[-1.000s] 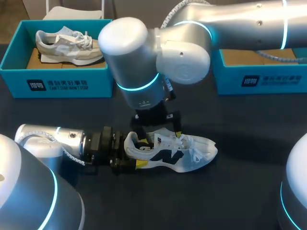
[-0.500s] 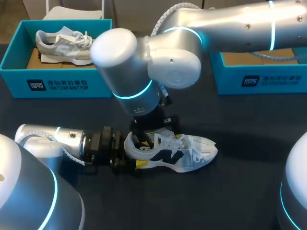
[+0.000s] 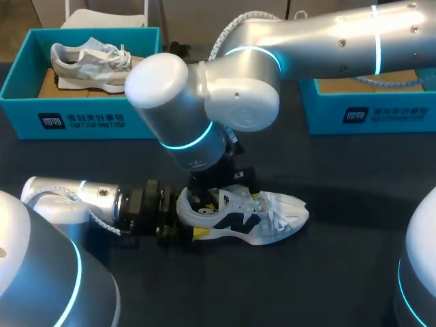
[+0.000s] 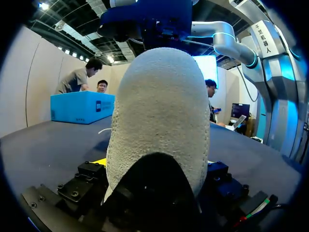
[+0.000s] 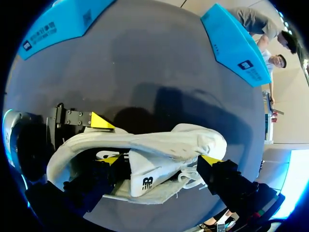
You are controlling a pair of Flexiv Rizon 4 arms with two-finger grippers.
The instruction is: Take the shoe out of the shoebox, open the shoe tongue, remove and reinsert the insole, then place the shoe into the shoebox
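While downturned — right gripper [image 5: 161,160] over shoe [image 3: 267,222]

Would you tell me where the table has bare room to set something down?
Bare table lies between the white shoe and the right shoebox, and in front of the shoe. Crowded at the heel, where left tool and right tool meet.
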